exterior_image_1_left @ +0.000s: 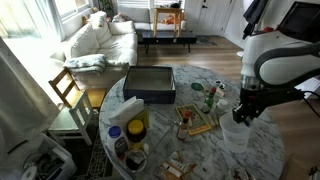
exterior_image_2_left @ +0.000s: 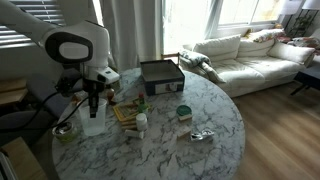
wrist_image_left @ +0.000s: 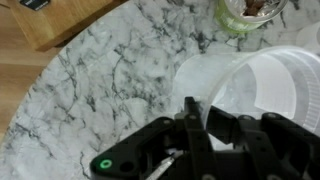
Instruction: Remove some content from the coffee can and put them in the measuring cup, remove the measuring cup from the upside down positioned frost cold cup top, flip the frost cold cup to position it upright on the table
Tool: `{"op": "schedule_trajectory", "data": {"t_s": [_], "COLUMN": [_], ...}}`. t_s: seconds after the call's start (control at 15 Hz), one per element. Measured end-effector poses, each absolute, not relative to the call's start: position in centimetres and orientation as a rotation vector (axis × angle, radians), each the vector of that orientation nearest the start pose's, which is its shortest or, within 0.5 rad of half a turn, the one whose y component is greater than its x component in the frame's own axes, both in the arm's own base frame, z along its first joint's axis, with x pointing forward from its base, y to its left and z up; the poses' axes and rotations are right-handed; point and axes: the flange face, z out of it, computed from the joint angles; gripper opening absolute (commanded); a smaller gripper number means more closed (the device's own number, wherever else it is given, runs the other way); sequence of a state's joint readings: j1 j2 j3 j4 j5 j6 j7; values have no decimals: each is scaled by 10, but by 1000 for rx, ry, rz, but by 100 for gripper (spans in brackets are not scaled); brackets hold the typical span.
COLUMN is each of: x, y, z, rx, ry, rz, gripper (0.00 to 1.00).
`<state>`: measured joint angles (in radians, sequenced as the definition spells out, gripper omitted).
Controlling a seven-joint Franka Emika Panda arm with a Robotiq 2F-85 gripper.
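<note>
The frost cold cup (wrist_image_left: 262,85) is a large whitish translucent tumbler. In the wrist view its wide open mouth faces the camera. My gripper (wrist_image_left: 208,122) is shut on its rim, with one finger inside and one outside the wall. In both exterior views the gripper (exterior_image_1_left: 243,112) (exterior_image_2_left: 93,100) hangs straight above the cup (exterior_image_1_left: 238,133) (exterior_image_2_left: 92,122) near the table edge. A small clear greenish measuring cup (wrist_image_left: 250,8) (exterior_image_2_left: 65,130) with brown content stands on the table beside the tumbler. A yellow and dark can (exterior_image_1_left: 137,127) stands at the left side of the table in exterior view 1.
The round marble table (exterior_image_1_left: 200,150) (exterior_image_2_left: 190,150) bears a black box (exterior_image_1_left: 150,83) (exterior_image_2_left: 160,75), a wooden board with small items (exterior_image_1_left: 195,122) (exterior_image_2_left: 125,110), a green bottle (exterior_image_1_left: 210,97) and small jars (exterior_image_2_left: 183,112). A wooden chair (exterior_image_1_left: 68,92) and a sofa (exterior_image_2_left: 250,55) stand beyond.
</note>
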<state>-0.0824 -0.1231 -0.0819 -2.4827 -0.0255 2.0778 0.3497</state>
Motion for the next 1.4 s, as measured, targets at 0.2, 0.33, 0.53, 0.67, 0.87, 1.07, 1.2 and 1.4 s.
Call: {"op": "schedule_trajectory", "data": {"t_s": [0.2, 0.33, 0.53, 0.67, 0.87, 1.07, 1.2, 1.4], "x": [416, 413, 409, 408, 408, 404, 396, 385], "y": [-75, -75, -75, -77, -79, -77, -73, -61], "z": [305, 298, 293, 299, 320, 346, 362, 385], "rx": [-3060, -3055, -3031, -3020, -3015, -3005, -3003, -2993], "ry": [685, 639, 571, 528, 461, 344, 242, 3], "rz": [355, 316, 269, 239, 158, 101, 114, 123], "gripper": [5, 32, 52, 68, 89, 100, 100, 100]}}
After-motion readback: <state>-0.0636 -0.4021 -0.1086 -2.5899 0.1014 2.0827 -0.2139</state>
